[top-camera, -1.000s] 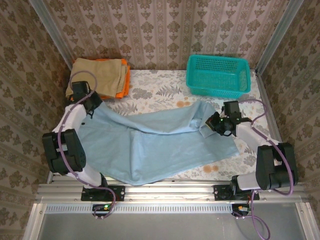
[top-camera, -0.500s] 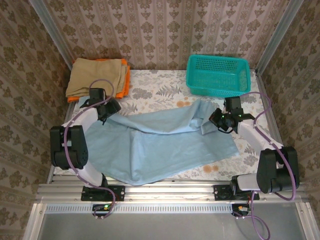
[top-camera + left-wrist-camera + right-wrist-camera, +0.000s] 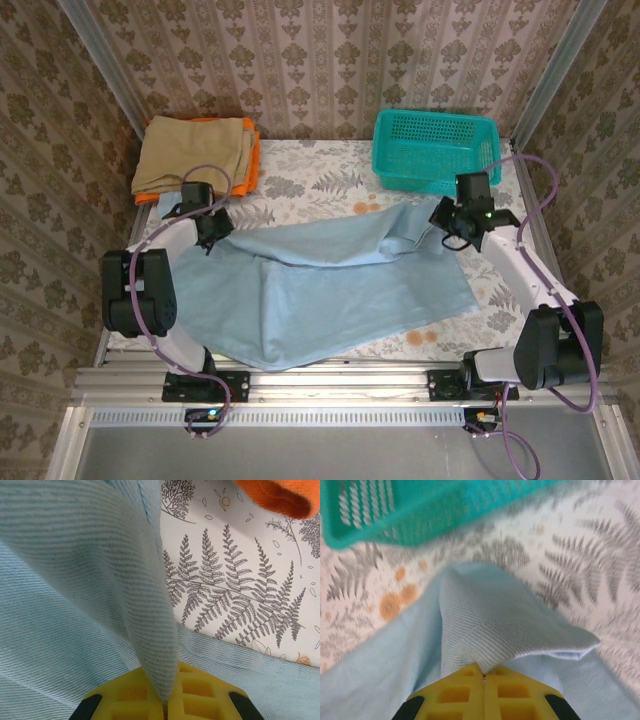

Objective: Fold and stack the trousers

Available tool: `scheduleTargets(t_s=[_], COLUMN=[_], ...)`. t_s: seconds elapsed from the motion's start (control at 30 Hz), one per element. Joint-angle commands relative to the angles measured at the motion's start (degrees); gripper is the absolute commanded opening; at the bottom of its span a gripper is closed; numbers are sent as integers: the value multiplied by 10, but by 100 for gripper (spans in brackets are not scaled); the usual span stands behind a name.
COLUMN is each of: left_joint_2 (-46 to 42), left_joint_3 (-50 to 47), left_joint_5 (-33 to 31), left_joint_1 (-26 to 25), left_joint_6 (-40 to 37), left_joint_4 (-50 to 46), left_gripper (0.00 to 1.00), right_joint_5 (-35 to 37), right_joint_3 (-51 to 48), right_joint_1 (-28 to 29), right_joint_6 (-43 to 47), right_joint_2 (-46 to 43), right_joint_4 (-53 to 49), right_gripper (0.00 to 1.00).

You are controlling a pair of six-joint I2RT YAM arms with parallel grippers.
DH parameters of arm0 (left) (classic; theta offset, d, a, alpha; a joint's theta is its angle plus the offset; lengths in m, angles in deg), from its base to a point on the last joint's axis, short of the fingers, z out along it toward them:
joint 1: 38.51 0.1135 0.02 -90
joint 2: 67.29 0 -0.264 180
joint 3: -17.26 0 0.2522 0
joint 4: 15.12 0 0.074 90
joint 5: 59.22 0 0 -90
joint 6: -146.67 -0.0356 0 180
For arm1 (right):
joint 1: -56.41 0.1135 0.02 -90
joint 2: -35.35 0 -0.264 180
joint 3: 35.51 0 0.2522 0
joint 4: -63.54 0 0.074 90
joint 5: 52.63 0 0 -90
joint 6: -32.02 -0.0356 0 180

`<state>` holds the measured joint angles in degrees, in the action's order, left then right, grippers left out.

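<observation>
Early stage: trousers [image 3: 330,290] mostly spread on counter [image 3: 310,180], no fold/stack yet; L end effector [image 3: 212,243], well apart from basket [image 3: 437,150], and R end effector [image 3: 447,230], just beside it, both clenched on cloth edges.

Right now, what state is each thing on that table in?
trousers: spread across the table, rumpled, not stacked, pinched at both ends
left gripper: jaws shut on the trousers
right gripper: jaws shut on the trousers
basket: upright, nothing inside
tan cloth: folded, lying on the orange cloth
orange cloth: folded, under the tan cloth
</observation>
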<state>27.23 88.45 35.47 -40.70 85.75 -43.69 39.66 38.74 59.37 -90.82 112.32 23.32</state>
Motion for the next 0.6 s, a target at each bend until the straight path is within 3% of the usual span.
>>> scheduleTargets(t_s=[0.0, 0.3, 0.33, 0.37, 0.4, 0.47, 0.5, 0.57], left_joint_2=[-20, -11, -7, -1, 7, 26, 34, 30], left_joint_3=[43, 89, 91, 93, 96, 112, 120, 120], left_joint_5=[-12, 5, 10, 16, 26, 44, 53, 71], left_joint_1=[16, 33, 33, 32, 30, 29, 29, 28], left_joint_6=[-12, -8, -7, -6, -8, -14, -14, -9], left_joint_4=[-3, -1, 3, 9, 16, 8, 2, 5], left_gripper=[0, 0, 0, 0, 0, 0, 10, 54], right_joint_5=[82, 107, 129, 144, 137, 140, 142, 122], right_joint_3=[63, 95, 90, 82, 77, 81, 84, 81], right_joint_1=[-14, -101, -110, -122, -136, -149, -150, -149], right_joint_6=[64, 115, 102, 86, 75, 66, 61, 55], right_joint_2=[22, 99, 105, 109, 113, 123, 122, 110], right_joint_4=[-18, 17, 16, 18, 19, 1, -11, -21], right_gripper=[0, 0, 5, 34, 49, 54, 57, 59])
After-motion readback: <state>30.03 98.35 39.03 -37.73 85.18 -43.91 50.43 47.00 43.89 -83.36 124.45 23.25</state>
